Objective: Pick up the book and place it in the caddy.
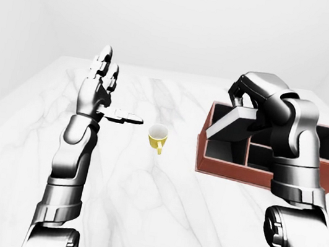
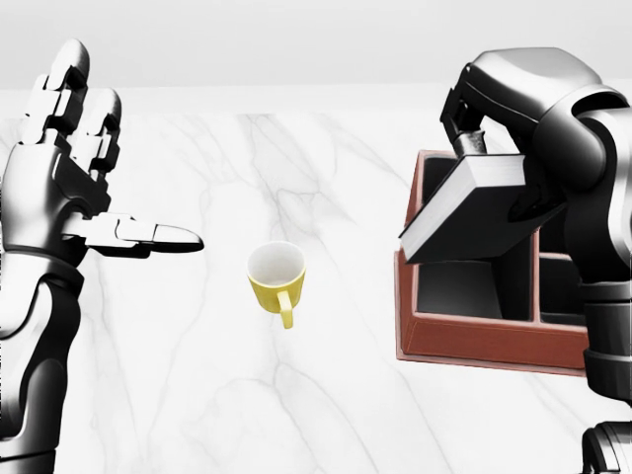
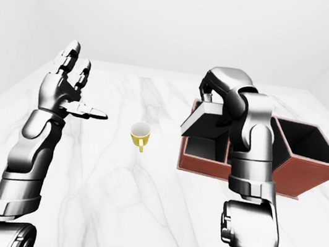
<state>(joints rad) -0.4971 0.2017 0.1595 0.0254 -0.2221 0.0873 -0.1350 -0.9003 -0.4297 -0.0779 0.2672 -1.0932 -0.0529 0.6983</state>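
Observation:
My right hand (image 2: pixel 486 148) is shut on a grey book (image 2: pixel 464 222) and holds it tilted in the air over the left compartment of the red-brown caddy (image 2: pixel 474 336), at the right of the head view. The book's lower corner hangs just above the caddy's left wall. In the right-eye view the book (image 3: pixel 201 118) sits over the caddy's left end (image 3: pixel 208 167). My left hand (image 2: pixel 69 188) is open and empty, raised at the left with fingers spread and thumb pointing right.
A yellow mug (image 2: pixel 276 278) stands on the white marble table (image 2: pixel 296 395) between my hands, left of the caddy. The caddy has several dark compartments; its large right one (image 3: pixel 305 146) is open on top. A pale wall lies beyond the table's top edge.

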